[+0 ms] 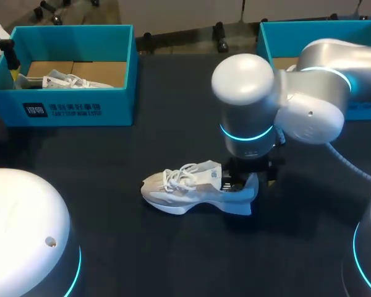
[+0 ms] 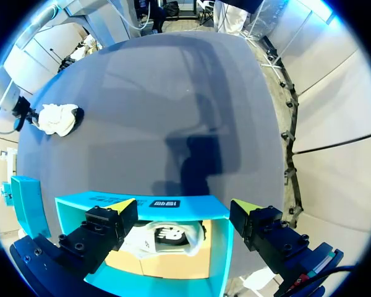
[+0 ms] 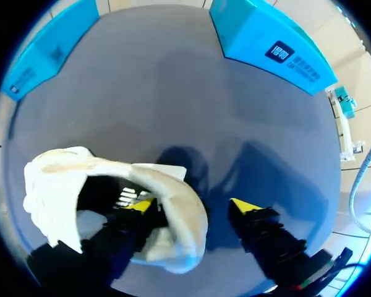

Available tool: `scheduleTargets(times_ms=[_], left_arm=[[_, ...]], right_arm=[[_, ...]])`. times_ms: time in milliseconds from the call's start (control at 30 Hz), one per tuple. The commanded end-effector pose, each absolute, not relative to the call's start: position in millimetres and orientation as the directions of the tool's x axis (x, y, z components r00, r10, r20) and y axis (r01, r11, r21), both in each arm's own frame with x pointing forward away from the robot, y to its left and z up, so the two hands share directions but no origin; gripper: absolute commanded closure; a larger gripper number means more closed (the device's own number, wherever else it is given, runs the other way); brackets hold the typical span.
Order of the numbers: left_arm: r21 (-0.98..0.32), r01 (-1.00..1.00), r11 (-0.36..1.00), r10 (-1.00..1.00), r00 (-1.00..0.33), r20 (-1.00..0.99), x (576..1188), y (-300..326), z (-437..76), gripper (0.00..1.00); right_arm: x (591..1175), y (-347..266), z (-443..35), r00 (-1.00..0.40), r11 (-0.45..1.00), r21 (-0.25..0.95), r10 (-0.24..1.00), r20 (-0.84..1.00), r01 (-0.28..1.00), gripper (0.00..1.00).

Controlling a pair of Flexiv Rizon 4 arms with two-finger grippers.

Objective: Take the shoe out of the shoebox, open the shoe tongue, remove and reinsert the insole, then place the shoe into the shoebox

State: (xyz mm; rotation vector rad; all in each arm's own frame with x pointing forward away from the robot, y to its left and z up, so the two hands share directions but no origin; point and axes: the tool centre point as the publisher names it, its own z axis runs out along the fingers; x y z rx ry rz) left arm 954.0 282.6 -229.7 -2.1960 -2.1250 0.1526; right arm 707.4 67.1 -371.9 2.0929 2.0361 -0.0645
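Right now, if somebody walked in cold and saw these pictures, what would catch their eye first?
First, the white shoe standing on its sole in the middle of the table, with the right gripper open at its heel, one finger inside the opening and the other outside. Next, the teal shoebox at the table's far left, which holds a second white shoe. The left gripper hangs open above it.

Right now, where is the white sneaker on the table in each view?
Head view: white sneaker mid-table, right gripper at its heel.
Left wrist view: small, far across the table beyond the teal shoebox.
Right wrist view: close up, one finger inside its heel opening.
Shared landmark: the right gripper at the heel.
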Motion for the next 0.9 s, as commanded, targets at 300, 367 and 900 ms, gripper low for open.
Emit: scheduleTargets(times_ms=[300,367,900], left_arm=[[-0.125,0.992,-0.034,0.999,0.033,-0.013,952.7,283.0,-229.4,0.0],[-0.125,0.992,-0.034,0.999,0.033,-0.013,952.7,283.0,-229.4,0.0],[-0.125,0.992,-0.034,0.999,0.033,-0.013,952.7,283.0,-229.4,0.0]], right_arm=[[700.4,57.1,-323.3,-0.121,0.141,0.147,0.983,-0.138,0.979,0.0],[702.1,56.5,-319.0,-0.138,0.159,0.155,0.981,-0.137,0.975,0.0],[706.2,56.5,-289.8,-0.147,0.176,0.253,0.981,-0.128,0.951,0.0]])
